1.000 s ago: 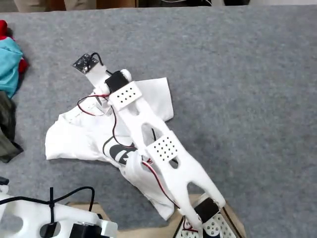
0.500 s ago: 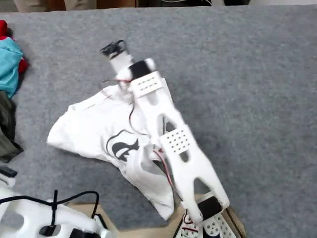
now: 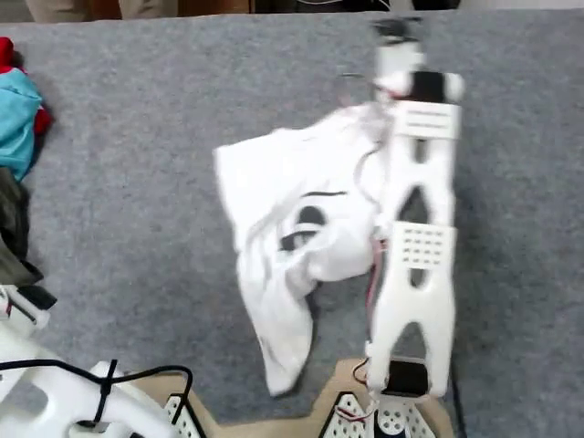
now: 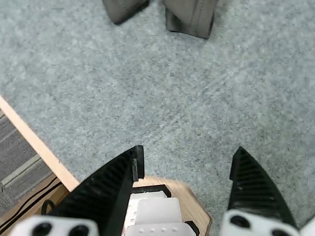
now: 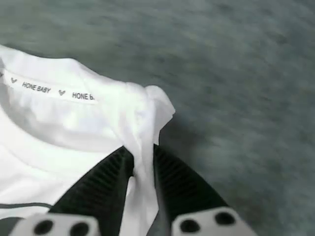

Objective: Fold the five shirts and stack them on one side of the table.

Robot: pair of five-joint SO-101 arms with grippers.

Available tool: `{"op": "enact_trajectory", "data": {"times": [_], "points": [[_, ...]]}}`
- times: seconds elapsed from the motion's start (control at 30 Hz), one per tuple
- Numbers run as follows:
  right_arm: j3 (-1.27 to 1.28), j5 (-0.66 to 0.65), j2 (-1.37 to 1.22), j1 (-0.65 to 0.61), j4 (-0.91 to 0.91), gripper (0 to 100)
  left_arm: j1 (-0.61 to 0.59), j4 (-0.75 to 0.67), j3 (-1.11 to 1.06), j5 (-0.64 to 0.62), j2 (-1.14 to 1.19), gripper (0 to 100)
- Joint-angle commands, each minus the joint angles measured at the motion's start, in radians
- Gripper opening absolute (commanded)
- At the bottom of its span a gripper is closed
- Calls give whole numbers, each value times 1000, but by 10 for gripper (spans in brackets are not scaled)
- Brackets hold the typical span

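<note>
A white shirt [image 3: 292,214] with a black print lies crumpled across the middle of the grey table, trailing toward the near edge. My right gripper [image 5: 142,162] is shut on the white shirt [image 5: 59,128] at its collar, beside the neck label. In the high view the right arm stretches up the right side, and the right gripper [image 3: 370,109] is at the shirt's far corner. My left gripper [image 4: 187,162] stands open over bare grey table near the front left corner, with nothing between its fingers.
A pile of other shirts, teal [image 3: 18,119], red [image 3: 7,50] and dark [image 3: 14,237], sits at the table's left edge. Dark cloth [image 4: 162,12] lies beyond the left gripper. The table's wooden front edge [image 4: 34,145] is close by.
The right arm has swung from the left centre to right of centre, dragging the white shirt with it by the collar. The shirt has shifted right and bunched up.
</note>
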State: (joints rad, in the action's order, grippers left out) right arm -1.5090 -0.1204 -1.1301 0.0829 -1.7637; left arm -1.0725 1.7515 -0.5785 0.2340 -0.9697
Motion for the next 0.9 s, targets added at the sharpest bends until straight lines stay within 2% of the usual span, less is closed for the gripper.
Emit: {"op": "enact_trajectory", "data": {"times": [0.0,0.13,0.37,0.43,0.53,0.67,0.77,0.87], "points": [[54,-48,94,162,-21,5,51,6,0,-3,-12,286],[173,-135,94,297,-21,5,123,6,0,-3,-7,286],[226,-390,96,470,-23,9,298,6,0,-3,-7,286],[217,-414,102,504,-23,60,365,6,0,-3,-7,286],[242,-476,165,535,-23,208,471,6,0,-3,-7,286],[346,-539,321,519,-23,348,569,6,0,-9,-7,286],[446,-535,440,424,-21,348,620,6,0,-80,-7,286],[519,-470,507,255,-11,323,683,6,0,-144,-7,286]]}}
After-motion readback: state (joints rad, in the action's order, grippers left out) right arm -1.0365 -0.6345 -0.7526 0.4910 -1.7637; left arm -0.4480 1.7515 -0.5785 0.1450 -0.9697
